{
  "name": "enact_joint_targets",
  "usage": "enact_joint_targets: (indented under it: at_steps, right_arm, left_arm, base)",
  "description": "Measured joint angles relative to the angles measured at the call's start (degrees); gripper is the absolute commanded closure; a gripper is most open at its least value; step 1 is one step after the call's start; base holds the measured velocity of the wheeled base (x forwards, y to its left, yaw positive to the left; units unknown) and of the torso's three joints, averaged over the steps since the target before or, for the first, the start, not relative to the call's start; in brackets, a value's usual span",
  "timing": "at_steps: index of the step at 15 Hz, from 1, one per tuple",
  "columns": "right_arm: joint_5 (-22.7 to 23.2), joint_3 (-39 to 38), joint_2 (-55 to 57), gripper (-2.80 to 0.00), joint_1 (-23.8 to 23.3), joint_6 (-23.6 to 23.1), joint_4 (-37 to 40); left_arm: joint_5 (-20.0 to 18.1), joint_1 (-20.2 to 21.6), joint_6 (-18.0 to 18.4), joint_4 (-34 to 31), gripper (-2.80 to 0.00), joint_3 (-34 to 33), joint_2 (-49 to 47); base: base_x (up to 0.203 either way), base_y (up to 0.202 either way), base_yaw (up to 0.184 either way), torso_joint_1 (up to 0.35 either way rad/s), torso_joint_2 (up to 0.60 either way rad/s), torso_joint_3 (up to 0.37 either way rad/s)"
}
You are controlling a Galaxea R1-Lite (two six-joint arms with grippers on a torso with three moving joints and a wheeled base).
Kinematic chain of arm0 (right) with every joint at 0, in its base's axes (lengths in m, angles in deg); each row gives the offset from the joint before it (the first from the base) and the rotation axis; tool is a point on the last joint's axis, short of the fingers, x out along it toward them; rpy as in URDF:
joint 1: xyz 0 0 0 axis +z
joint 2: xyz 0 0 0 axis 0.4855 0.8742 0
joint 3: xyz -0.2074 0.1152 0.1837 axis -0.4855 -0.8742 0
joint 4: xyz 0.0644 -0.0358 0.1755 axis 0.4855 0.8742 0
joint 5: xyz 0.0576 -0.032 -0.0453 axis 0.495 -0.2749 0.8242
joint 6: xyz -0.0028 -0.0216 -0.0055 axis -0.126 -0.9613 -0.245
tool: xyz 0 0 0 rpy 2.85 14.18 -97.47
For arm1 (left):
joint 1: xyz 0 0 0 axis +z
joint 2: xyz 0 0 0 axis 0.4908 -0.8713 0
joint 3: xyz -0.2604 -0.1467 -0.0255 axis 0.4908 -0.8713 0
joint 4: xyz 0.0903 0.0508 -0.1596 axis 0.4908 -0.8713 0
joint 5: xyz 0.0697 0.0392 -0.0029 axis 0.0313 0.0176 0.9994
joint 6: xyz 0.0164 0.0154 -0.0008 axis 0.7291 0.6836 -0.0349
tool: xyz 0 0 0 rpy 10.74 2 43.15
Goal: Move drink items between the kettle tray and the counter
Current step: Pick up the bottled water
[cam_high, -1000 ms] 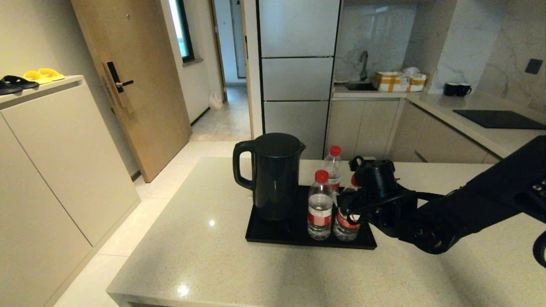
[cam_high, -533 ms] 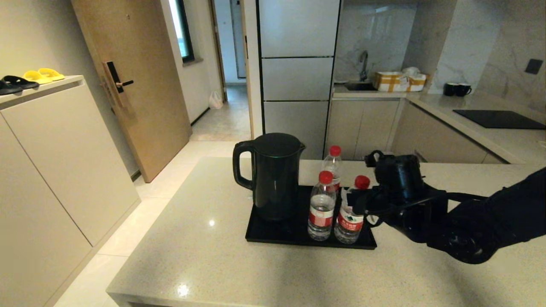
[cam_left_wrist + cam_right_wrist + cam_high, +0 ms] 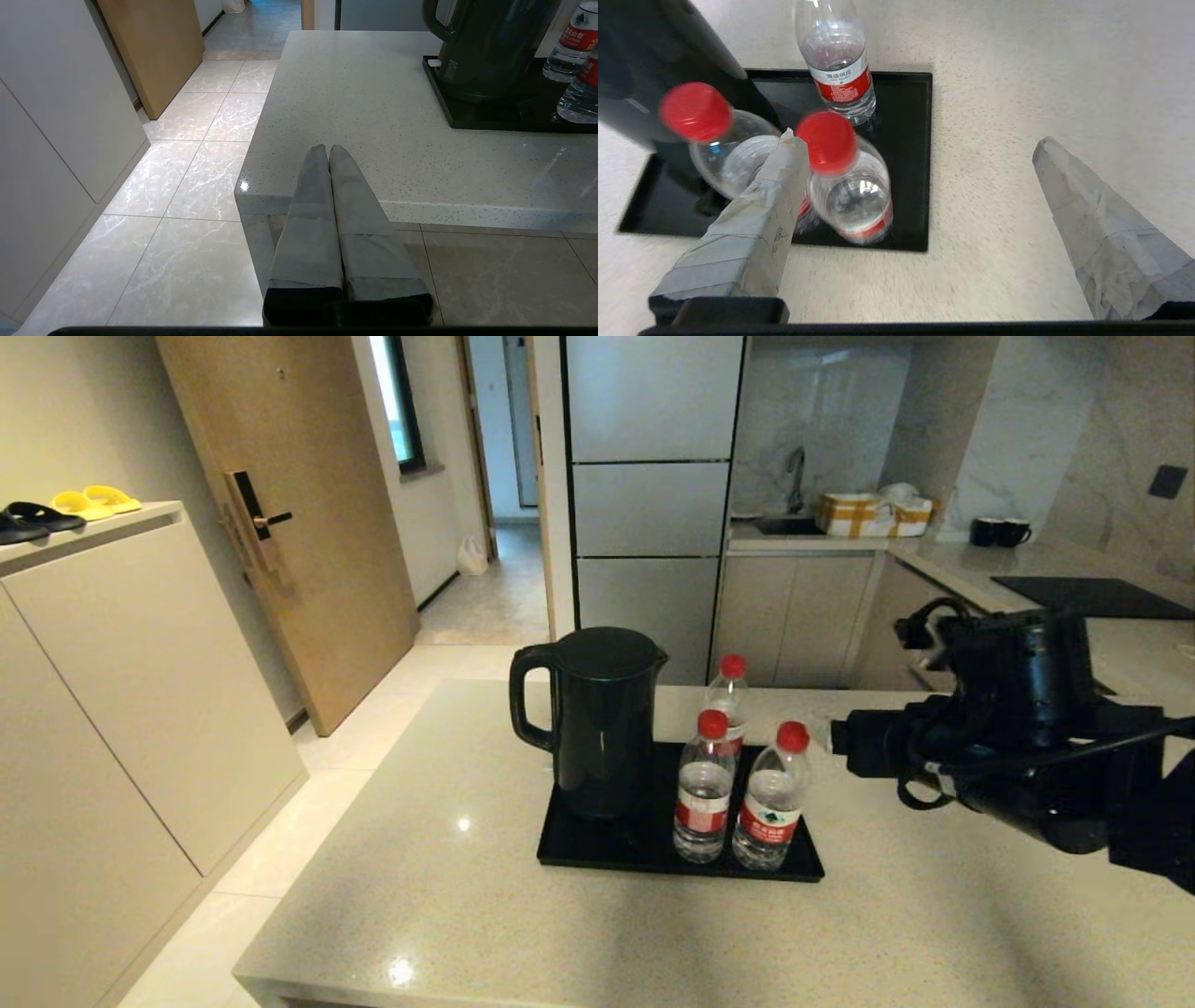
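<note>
Right gripper (image 3: 915, 140) jaws wide, above bottle (image 3: 850, 186), empty.

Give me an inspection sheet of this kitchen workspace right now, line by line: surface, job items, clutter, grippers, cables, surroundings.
Surface: counter, glossy, speckled.
Job's things: three water bottles upright on the kettle tray, beside the kettle.
Clutter: two mugs and a box on the far worktop.
Grippers: right gripper open, empty, raised to the right of the tray; left gripper shut, parked at the counter's edge.
Cables: black cable along the right arm.
Surroundings: door, slippers on a cabinet, sink tap.
</note>
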Motion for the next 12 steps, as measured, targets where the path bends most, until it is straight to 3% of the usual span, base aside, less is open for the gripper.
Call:
enact_joint_targets:
  at_steps: [3,4,8,12]
  right_arm:
    - [0.1,0.3,-3.5,-2.8,-0.1,0.1,1.7]
    - [0.1,0.0,-4.6,0.0,-0.1,0.2,2.1]
    - [0.1,-1.5,-11.4,0.0,-0.1,0.3,7.2]
    - [-0.2,-2.5,-23.4,0.0,-0.1,0.1,18.2]
  left_arm:
    - [0.0,0.0,0.0,0.0,0.0,0.0,0.0]
    - [0.0,0.0,0.0,0.0,0.0,0.0,0.0]
    - [0.0,0.0,0.0,0.0,0.0,0.0,0.0]
    - [0.0,0.0,0.0,0.0,0.0,0.0,0.0]
  base:
    - [0.0,0.0,0.0,0.0,0.0,0.0]
    - [0.0,0.0,0.0,0.0,0.0,0.0]
    - [0.0,0.0,0.0,0.0,0.0,0.0]
    - [0.0,0.0,0.0,0.0,0.0,0.0]
